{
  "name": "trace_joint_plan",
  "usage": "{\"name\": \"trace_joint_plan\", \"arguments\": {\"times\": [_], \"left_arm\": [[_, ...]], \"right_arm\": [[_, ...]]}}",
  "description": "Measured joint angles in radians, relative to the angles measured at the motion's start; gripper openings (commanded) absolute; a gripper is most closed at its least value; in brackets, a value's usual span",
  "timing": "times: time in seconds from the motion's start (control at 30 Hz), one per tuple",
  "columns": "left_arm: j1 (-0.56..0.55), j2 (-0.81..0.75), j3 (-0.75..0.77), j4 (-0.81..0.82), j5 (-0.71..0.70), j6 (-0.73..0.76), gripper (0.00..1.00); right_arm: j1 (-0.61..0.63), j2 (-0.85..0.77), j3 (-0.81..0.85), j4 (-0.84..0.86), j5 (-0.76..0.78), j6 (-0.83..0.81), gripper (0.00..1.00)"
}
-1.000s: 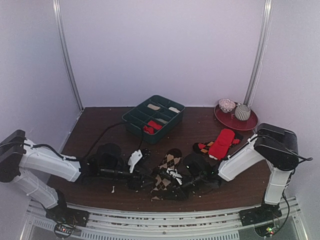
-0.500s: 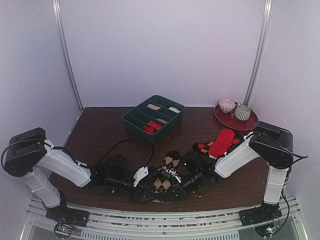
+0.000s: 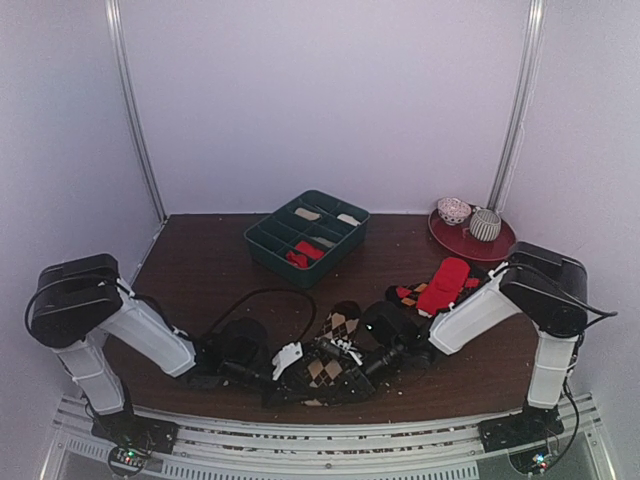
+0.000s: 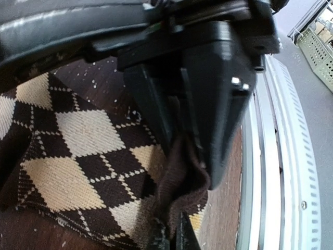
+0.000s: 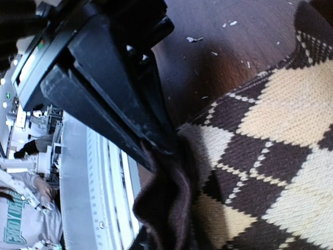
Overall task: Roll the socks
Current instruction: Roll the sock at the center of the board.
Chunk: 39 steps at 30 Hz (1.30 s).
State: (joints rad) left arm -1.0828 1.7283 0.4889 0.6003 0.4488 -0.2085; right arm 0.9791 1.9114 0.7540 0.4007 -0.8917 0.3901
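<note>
A dark brown sock with tan argyle diamonds (image 3: pixel 340 323) lies at the table's near middle, its near end bunched between both grippers. My left gripper (image 3: pixel 295 368) comes in from the left. In the left wrist view my left gripper (image 4: pixel 170 240) is shut on the sock's plain brown cuff (image 4: pixel 179 182), with the other arm's black fingers (image 4: pixel 208 94) just above. My right gripper (image 3: pixel 350 362) reaches in from the right. In the right wrist view the cuff (image 5: pixel 166 203) rises in a fold into my right gripper (image 5: pixel 156 245). The red socks with striped cuffs cannot be made out.
A green divided tray (image 3: pixel 262 240) stands behind, with a red item (image 3: pixel 303 254) in it. A plain red sock on a dark red-marked one (image 3: pixel 440 285) lies at the right. A red plate (image 3: pixel 497 248) with two rolled bundles sits back right. The metal table rail (image 4: pixel 270 156) is close.
The left arm has swung right to the argyle sock and its jaws have shut on the cuff. The sock's near end has bunched up. The right arm has barely moved.
</note>
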Motion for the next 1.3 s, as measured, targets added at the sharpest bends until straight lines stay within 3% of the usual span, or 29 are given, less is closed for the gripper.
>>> {"name": "trace_joint_plan", "arguments": {"times": [0.27,0.43,0.53,0.63,0.87,1.3], "left_arm": [[0.000,0.086,0.116,-0.051,-0.004,-0.085,0.00],[0.001,0.113,0.133,-0.044,0.009,-0.155,0.00],[0.003,0.115,0.131,-0.039,0.016,-0.179,0.00],[0.004,0.117,0.132,-0.040,0.022,-0.185,0.00],[0.011,0.118,0.145,-0.068,0.039,-0.183,0.00],[0.016,0.119,0.151,-0.083,0.054,-0.161,0.00]], "right_arm": [[0.001,-0.132,-0.025,-0.127,0.167,-0.093,0.26],[0.005,-0.391,-0.170,-0.146,0.391,-0.241,0.35],[0.043,-0.602,-0.305,-0.061,0.490,-0.385,0.41],[0.092,-0.702,-0.387,-0.001,0.542,-0.531,0.41],[0.182,-0.608,-0.367,0.002,0.640,-0.725,0.41],[0.295,-0.433,-0.243,-0.011,0.757,-0.867,0.41]]}}
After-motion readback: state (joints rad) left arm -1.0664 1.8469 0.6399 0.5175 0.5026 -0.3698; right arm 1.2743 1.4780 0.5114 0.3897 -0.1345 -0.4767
